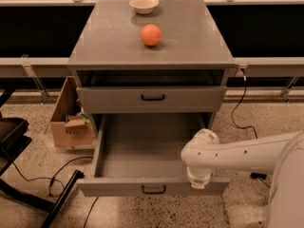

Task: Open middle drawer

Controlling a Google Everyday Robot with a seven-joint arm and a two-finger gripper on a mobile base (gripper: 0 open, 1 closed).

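Observation:
The middle drawer [152,186] is pulled far out of the grey cabinet [114,42]. Its flat front with a small black bar handle [153,190] faces me, and its wide shallow box [142,146] is empty. My gripper [196,184] hangs down from the white arm [237,151], which reaches in from the right. The gripper sits at the top edge of the drawer front, right of the handle. The taller top drawer [152,99] above is pushed in, with a dark gap over it. The lowest drawer is hidden under the open one.
An orange [150,34] and a small white bowl [144,4] sit on the cabinet top. A cardboard box [69,122] stands on the floor to the left. A black chair base [28,184] and cables lie at lower left. A cable [242,108] runs at the right.

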